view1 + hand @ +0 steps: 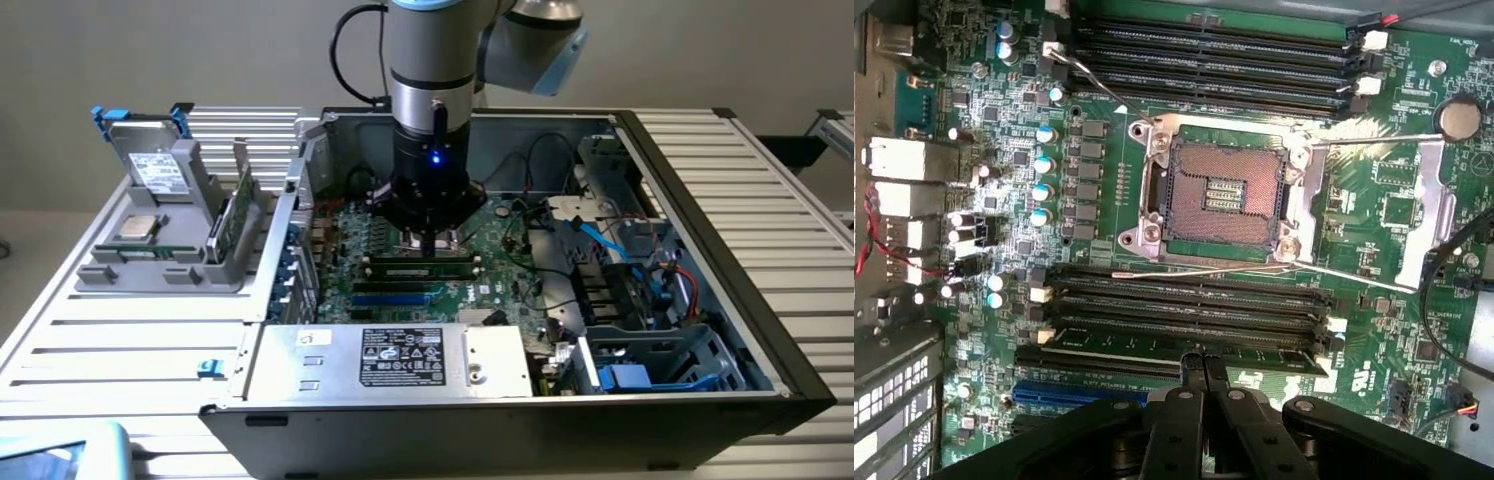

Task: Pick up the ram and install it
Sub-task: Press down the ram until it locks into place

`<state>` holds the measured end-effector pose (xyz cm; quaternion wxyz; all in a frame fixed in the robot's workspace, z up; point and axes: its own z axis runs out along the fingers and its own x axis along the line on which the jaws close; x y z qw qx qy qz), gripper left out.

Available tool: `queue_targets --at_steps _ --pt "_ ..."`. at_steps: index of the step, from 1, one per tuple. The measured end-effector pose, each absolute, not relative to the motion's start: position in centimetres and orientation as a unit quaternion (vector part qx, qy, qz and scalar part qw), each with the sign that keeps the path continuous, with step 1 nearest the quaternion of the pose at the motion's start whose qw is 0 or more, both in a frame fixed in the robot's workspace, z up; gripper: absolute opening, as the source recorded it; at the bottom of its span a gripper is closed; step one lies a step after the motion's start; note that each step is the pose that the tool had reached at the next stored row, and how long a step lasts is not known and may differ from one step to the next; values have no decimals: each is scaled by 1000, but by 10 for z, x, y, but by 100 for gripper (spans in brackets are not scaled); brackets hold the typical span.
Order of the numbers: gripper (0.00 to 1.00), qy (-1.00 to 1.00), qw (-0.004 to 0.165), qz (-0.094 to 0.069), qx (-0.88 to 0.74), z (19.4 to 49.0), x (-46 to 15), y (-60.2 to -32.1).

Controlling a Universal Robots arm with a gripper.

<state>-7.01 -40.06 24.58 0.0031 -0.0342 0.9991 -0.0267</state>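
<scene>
Our tool (1203, 372), fingers pressed together, pushes the thin green ram stick (1184, 350) into its black slot; seating underway, we judge.

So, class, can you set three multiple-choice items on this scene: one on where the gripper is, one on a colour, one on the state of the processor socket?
1. Where is the gripper?
A. Over the grey holder outside the case
B. Inside the case, at the memory slots
C. Above the metal box with the label

2. What colour is the small light on the arm?
A. Red
B. Green
C. Blue

3. What state is the processor socket in?
A. Open and empty
B. Holding a silver chip
C. Covered by a fan

Key: 1 B, the gripper is down in the case, its tips at the ram in the memory slots. 2 C, the light glows blue. 3 A, the processor socket shows bare contacts.
</scene>
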Motion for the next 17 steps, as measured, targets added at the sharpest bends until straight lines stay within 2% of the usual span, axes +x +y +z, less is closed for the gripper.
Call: queue_targets --at_steps 10,17 --pt "11 999 2 -27 31 246 -70 -401" --pt "11 998 2 -38 42 246 -70 -401"
